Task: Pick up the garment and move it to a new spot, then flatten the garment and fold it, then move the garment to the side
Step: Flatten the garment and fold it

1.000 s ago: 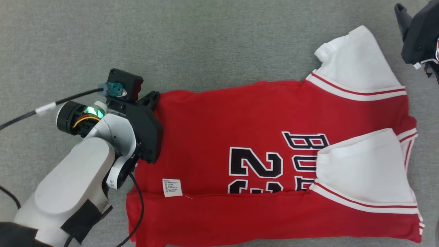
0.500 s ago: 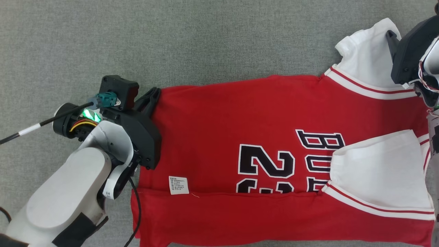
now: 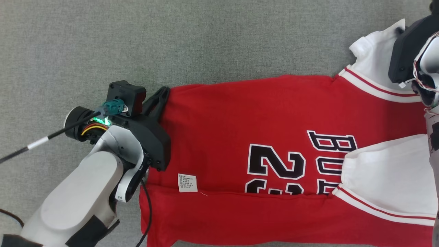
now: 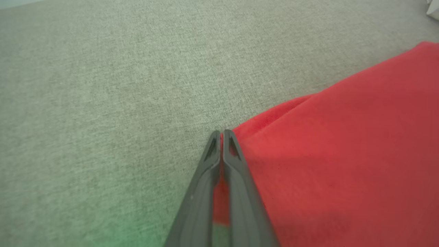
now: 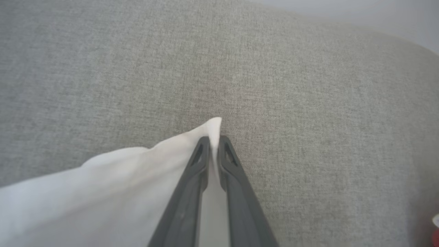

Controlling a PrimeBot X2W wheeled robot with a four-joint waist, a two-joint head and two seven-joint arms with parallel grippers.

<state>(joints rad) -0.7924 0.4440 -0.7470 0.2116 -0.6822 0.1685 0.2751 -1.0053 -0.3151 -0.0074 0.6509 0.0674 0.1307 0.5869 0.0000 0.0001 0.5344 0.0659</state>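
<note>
The garment [image 3: 260, 113] is a red jersey with white sleeves and black lettering, lying spread on a grey cloth surface with its near long edge folded over. My left gripper [image 3: 161, 97] is shut on the far corner of the hem. In the left wrist view, red cloth [image 4: 343, 154] is pinched between the closed fingers of the left gripper [image 4: 222, 133]. My right gripper [image 3: 399, 31] sits at the far sleeve at the picture's upper right. In the right wrist view, the right gripper [image 5: 213, 139] is shut on the tip of the white sleeve [image 5: 103, 192].
Grey woven surface [image 3: 205, 41] spreads far beyond the jersey. A black cable [image 3: 41, 144] trails left from my left wrist. A white label [image 3: 187, 182] lies on the fold line. A pale strip beyond the surface's edge [image 5: 377, 13] shows in the right wrist view.
My right gripper came down onto the far white sleeve and shut on its tip. The head camera shifted, so the whole picture slid right. The left gripper kept its grip on the hem.
</note>
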